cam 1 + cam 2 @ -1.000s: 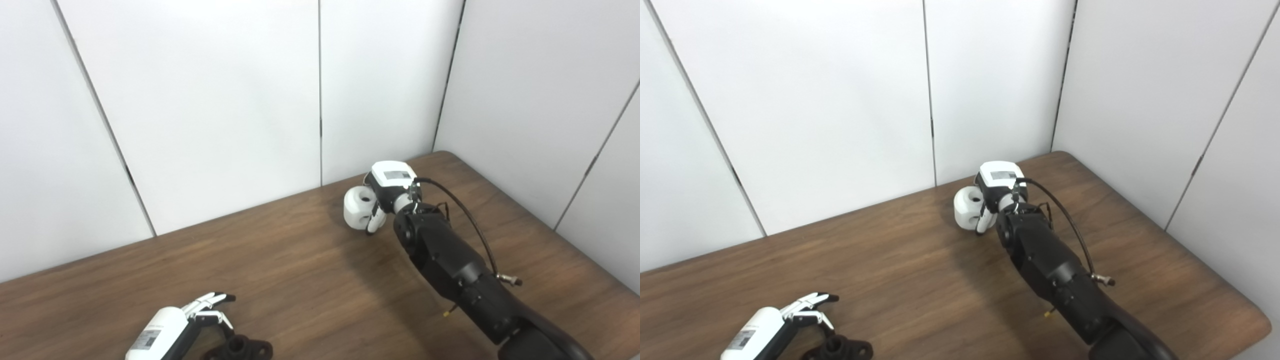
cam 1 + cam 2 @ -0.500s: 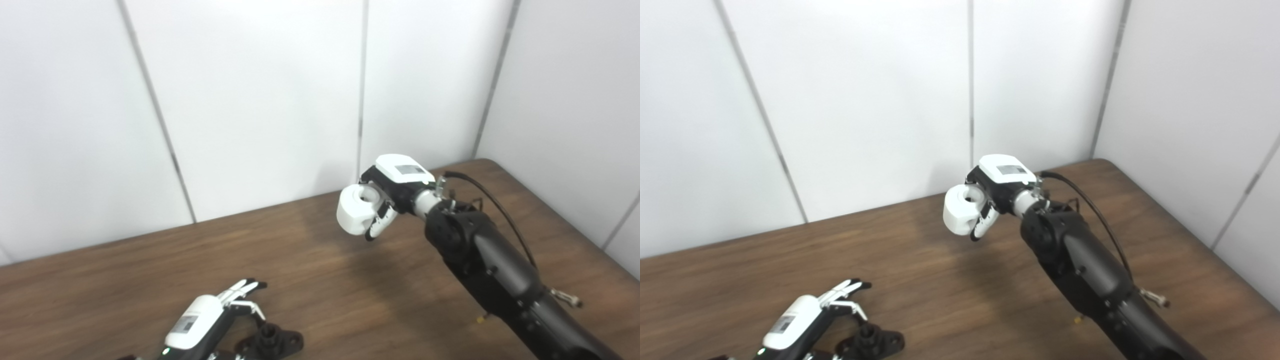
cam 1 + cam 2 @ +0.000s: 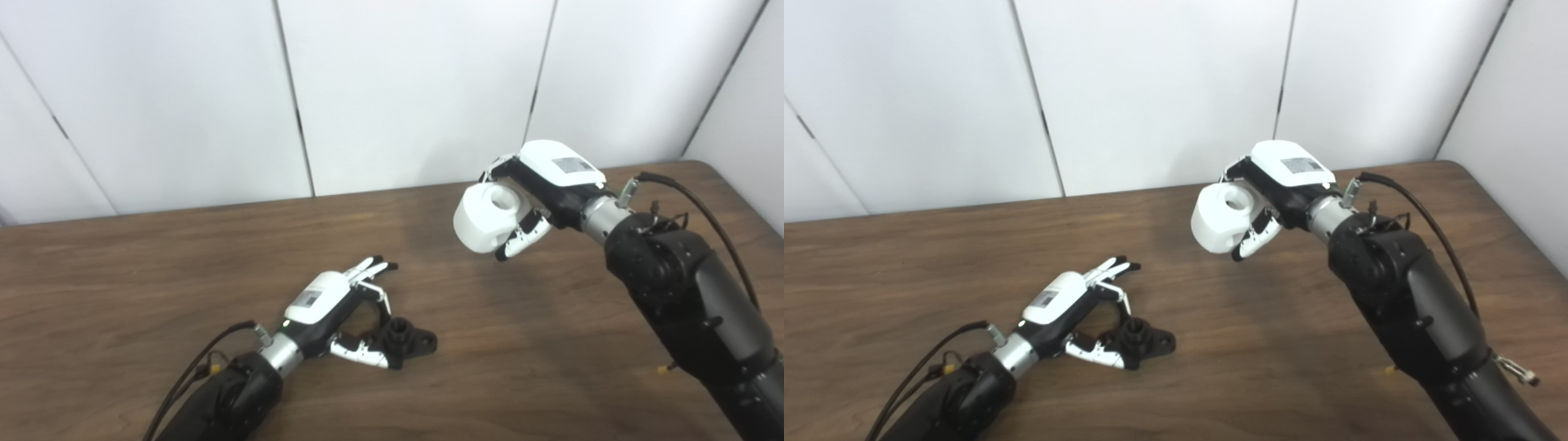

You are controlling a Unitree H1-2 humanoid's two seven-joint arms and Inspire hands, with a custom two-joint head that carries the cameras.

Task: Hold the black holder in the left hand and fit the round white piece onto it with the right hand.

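Note:
The black holder (image 3: 405, 340) lies flat on the brown table (image 3: 122, 257), its round stub pointing up. My left hand (image 3: 334, 309) rests low beside it on its left, closed on it with the thumb and a bent finger, the other fingers spread above it. The round white piece (image 3: 490, 217), a thick ring with a centre hole, is held in the air above the table at the right. My right hand (image 3: 542, 187) is shut on it, fingers curled under and behind it. The same scene appears in the right eye view: holder (image 3: 1142, 338), white piece (image 3: 1224, 217).
White wall panels (image 3: 398, 92) stand close behind the table's far edge. The table's right corner (image 3: 704, 168) lies just past my right forearm. Cables trail from both forearms.
The camera has swung left and down. My right hand has lifted the white piece off the table and carried it toward the middle. My left hand keeps its grip on the holder.

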